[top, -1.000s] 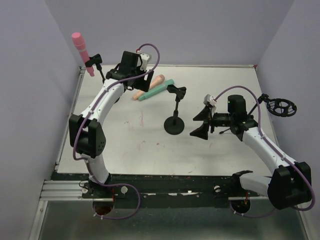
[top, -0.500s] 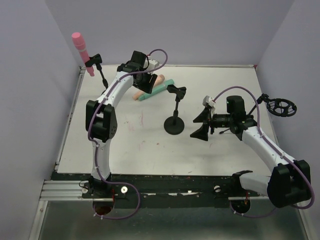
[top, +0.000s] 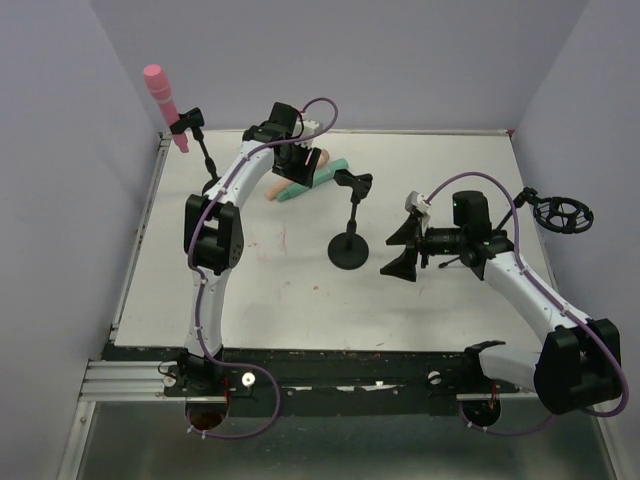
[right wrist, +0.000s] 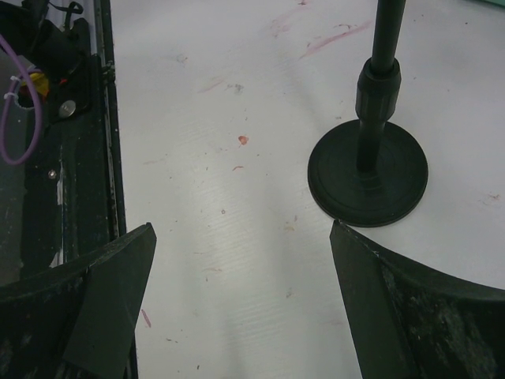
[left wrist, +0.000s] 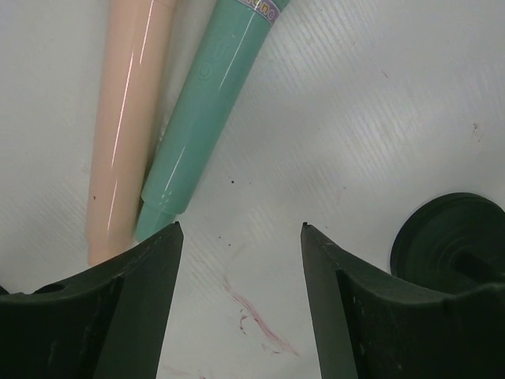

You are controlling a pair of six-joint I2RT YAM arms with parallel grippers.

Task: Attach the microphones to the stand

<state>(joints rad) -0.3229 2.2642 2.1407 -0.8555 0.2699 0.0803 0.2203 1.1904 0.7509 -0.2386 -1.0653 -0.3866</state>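
The left jaws are standing partly apart with nothing between them, only bare table [top: 250, 300] showing in the gap. Just past their tips, the peach microphone [left wrist: 126, 118] and the green microphone [left wrist: 213, 103] are lying side by side, touching along their length, close to the far edge of the table. To the jaws' right, the round base of the middle stand [left wrist: 450, 237] is sitting near them, apart from both microphones.

The right jaws are gaping wide and holding nothing, hanging over the table just right of that same stand, whose pole is rising straight from the base. Between these jaws and the near rail [right wrist: 79, 118], a broad stretch of marked white table is lying open.

The pink microphone [top: 165, 105] is sitting clipped in the corner stand [top: 200, 150] at the far left corner, leaning out over the table's edge toward the left wall. Another stand with a ring holder [top: 560, 213] is hanging beyond the right edge. The left half of the table, from the microphones down to the near edge, is offering the widest open room.
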